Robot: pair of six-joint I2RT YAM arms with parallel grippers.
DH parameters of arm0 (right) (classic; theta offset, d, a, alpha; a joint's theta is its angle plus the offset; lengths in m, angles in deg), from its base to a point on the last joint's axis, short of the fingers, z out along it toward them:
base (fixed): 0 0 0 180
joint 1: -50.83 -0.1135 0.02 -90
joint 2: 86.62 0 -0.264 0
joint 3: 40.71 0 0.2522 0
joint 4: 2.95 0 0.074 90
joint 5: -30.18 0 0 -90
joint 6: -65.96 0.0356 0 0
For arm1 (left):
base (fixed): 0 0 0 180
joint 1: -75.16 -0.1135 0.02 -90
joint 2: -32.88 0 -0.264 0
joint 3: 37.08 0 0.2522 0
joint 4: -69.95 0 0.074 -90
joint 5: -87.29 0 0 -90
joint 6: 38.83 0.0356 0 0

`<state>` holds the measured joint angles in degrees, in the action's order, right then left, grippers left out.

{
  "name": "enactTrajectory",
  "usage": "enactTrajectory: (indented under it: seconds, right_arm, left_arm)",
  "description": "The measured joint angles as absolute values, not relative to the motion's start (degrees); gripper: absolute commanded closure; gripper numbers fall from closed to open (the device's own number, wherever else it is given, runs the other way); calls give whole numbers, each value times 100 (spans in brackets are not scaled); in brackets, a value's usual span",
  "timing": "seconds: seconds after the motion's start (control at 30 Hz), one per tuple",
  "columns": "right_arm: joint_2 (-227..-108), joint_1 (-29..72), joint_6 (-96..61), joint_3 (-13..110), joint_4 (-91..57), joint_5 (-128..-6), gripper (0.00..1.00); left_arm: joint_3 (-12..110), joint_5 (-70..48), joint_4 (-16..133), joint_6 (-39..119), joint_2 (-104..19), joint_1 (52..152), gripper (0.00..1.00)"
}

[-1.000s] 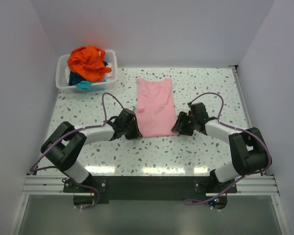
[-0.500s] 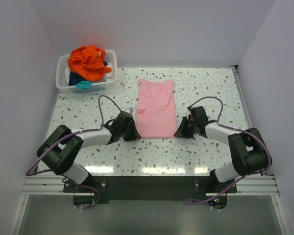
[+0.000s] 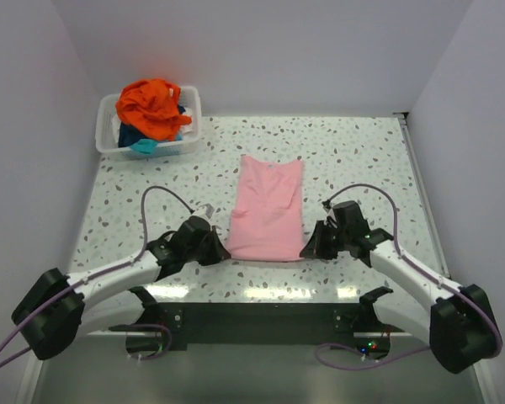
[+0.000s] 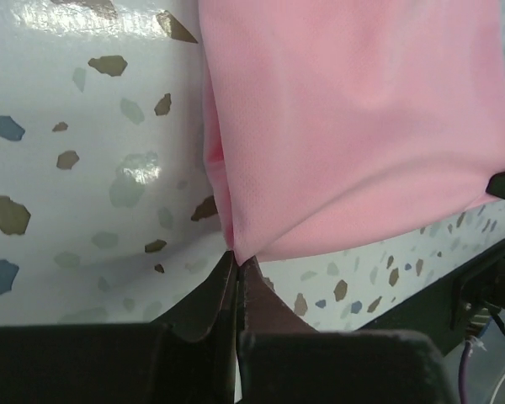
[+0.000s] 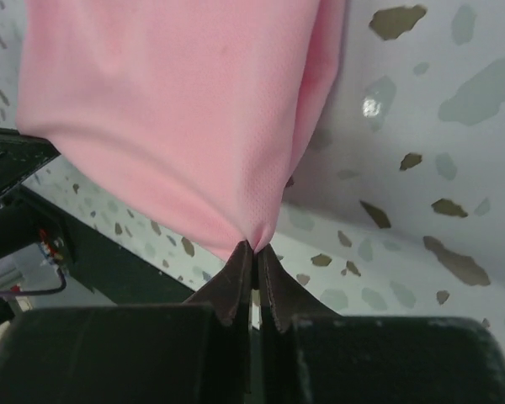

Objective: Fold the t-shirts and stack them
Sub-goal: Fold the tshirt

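Note:
A light pink t-shirt point(image 3: 268, 207) lies folded lengthwise in the middle of the table. My left gripper point(image 3: 220, 252) is shut on its near left corner point(image 4: 238, 249). My right gripper point(image 3: 306, 251) is shut on its near right corner point(image 5: 254, 242). In both wrist views the pink cloth point(image 4: 353, 126) point(image 5: 177, 118) stretches away from the pinched corner. An orange t-shirt point(image 3: 154, 104) is heaped on teal and dark blue shirts point(image 3: 140, 141) in the bin at the back left.
A white plastic bin point(image 3: 107, 135) stands at the back left of the speckled table point(image 3: 353, 151). White walls close in the left, back and right sides. The dark front rail point(image 3: 261, 316) runs along the near edge.
Both grippers have drawn back toward the near edge, dragging the pink t-shirt with them. The right gripper has shut on its corner.

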<state>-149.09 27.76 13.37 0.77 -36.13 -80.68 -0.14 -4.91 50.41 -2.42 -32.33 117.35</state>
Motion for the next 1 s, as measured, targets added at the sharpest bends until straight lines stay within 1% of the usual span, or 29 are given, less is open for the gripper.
enactTrajectory:
  seconds: [0.23,0.33,0.43,0.57,0.7,1.0]
  right_arm:
    - [-13712,2630,1415,202,-4660,-8385,100]
    - [-13362,2619,1422,514,-5132,-8496,100]
    - [-13196,2615,1422,868,-5408,-8503,100]
    - [-13172,2615,1422,1174,-5626,-8501,100]
    - [-13272,2615,1404,1494,-5707,-8481,100]
    - [-14103,2752,1236,2259,-5742,-8306,100]
  left_arm:
    - [10,-228,4195,-438,-1626,11980,100]
    - [202,-196,3894,-436,-1239,11997,100]
    - [574,-49,3673,-412,-1100,11997,100]
    - [1188,250,3500,-323,-1237,12000,100]
    - [1660,582,3395,-202,-1661,12006,100]
    - [2668,1146,3273,215,-2883,11855,100]
